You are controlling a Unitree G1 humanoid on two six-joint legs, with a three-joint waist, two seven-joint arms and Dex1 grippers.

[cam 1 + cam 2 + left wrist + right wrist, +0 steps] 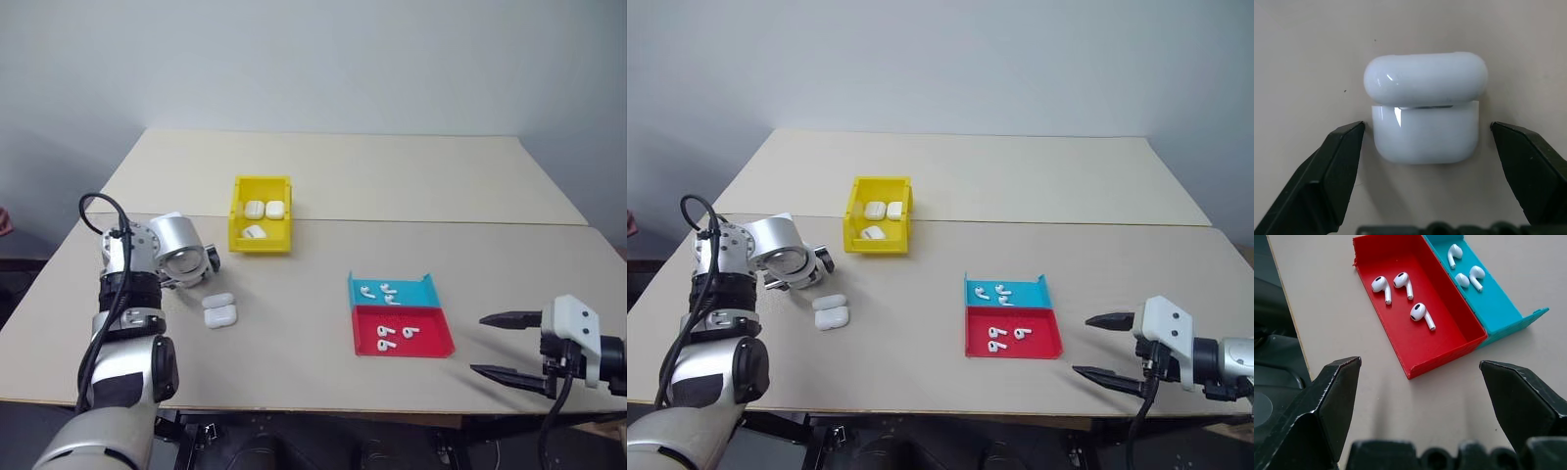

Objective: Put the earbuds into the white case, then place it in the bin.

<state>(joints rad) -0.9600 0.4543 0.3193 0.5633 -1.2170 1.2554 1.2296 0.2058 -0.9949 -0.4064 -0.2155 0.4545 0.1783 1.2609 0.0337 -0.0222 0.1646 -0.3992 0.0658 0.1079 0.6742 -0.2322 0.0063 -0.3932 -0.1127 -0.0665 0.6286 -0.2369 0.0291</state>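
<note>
White case (1425,115) lies lid-open on the table (392,176), between the spread fingers of the left gripper (1427,134), untouched. Right gripper (509,345) also spread, empty, near the red tray (404,333). Case looks light, rigid, glossy and likely slippery; pinch the flat lower body sides, below the hinge.

No readable text, labels, brands, numbers or signs are showing on anything in view.
</note>
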